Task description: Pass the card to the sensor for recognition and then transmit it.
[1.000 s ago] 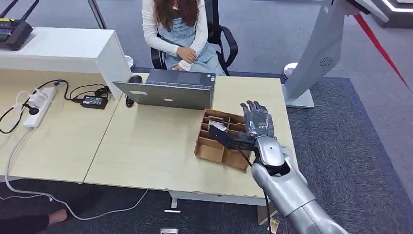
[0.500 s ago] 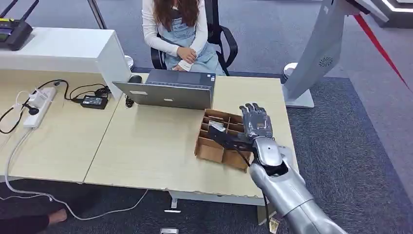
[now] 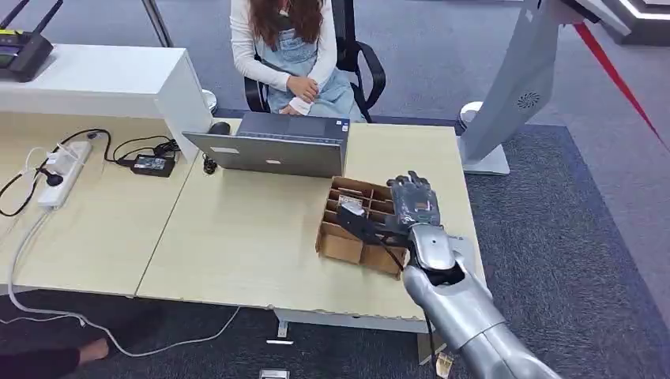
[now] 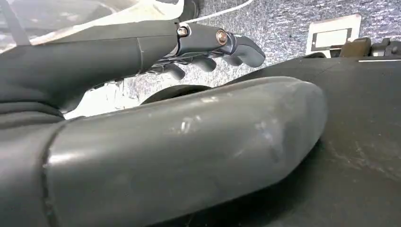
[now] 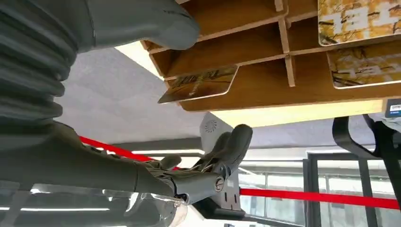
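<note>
Cards (image 5: pixel 201 84) with a yellow printed face are seen standing upright in the compartments of a brown cardboard divider box (image 3: pixel 341 244), which stands on a pale wood-grain table (image 3: pixel 237 237) near its right end. The room is floored in blue-grey carpet (image 3: pixel 553 237), and a large curved silver stand (image 3: pixel 513 87) rises from it beyond the table's right corner, with a red strip running past it. Behind the table a person (image 3: pixel 288 47) in a white top is seated in a black chair. A grey laptop (image 3: pixel 272 146) is set just behind the box, its lid open. On the left part of the table a white power strip (image 3: pixel 63 170) and a black adapter (image 3: pixel 152 164) are joined by black cables.

The right hand (image 3: pixel 415 201), dark-fingered on a smooth silver arm, is held over the box's right side, its fingers spread and nothing grasped; the cards stand below and just beside it, untouched. The left hand (image 4: pixel 208 47) is seen hanging over carpet, fingers loosely curled and apart, holding nothing
</note>
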